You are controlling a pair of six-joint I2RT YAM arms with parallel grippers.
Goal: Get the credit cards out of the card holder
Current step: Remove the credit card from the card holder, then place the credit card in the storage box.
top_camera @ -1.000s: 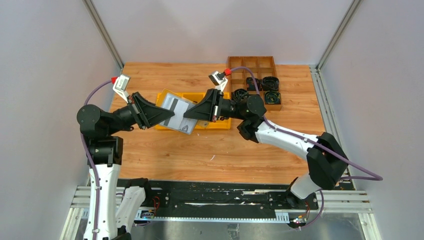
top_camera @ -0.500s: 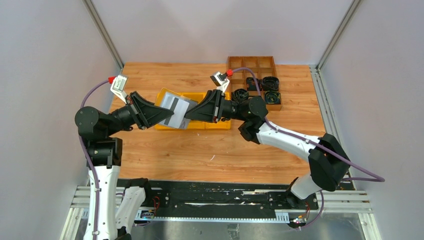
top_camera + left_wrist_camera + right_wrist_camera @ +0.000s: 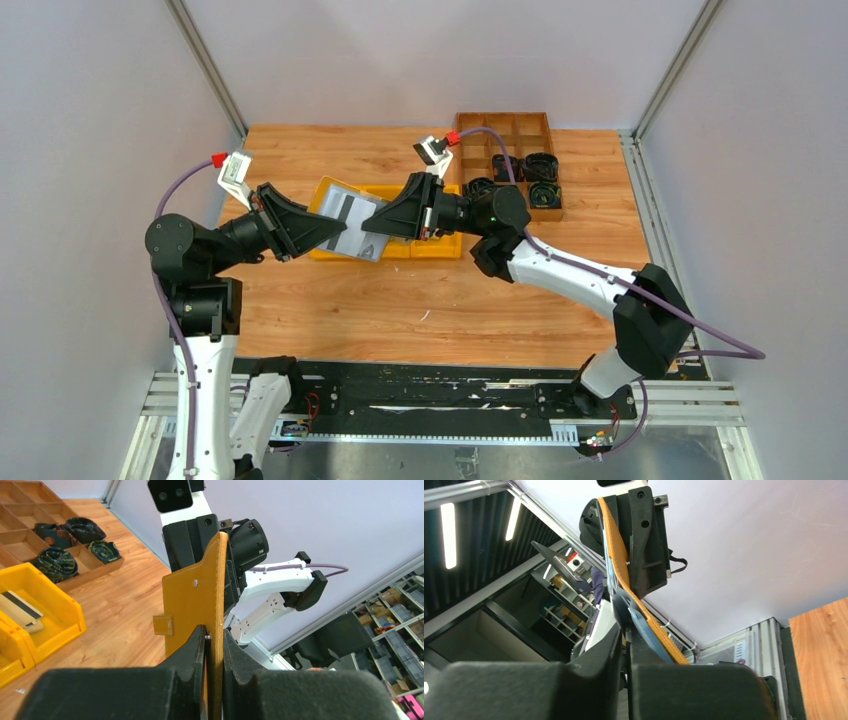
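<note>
Your card holder (image 3: 345,205) is up in the air over the yellow bins (image 3: 448,247), silver face up, stretched 9-to-3 between the arms. Can't tell which side's the long one. Left gripper (image 3: 337,233) is clamped tight on its 9 o'clock edge, and the right gripper (image 3: 371,223) is pinched narrow on the 3 o'clock edge.

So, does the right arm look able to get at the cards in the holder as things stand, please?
Probably yes: the left gripper holds the holder aloft, and the right gripper is at its free edge with nothing between. Whether it grips anything yet I can't tell.
</note>
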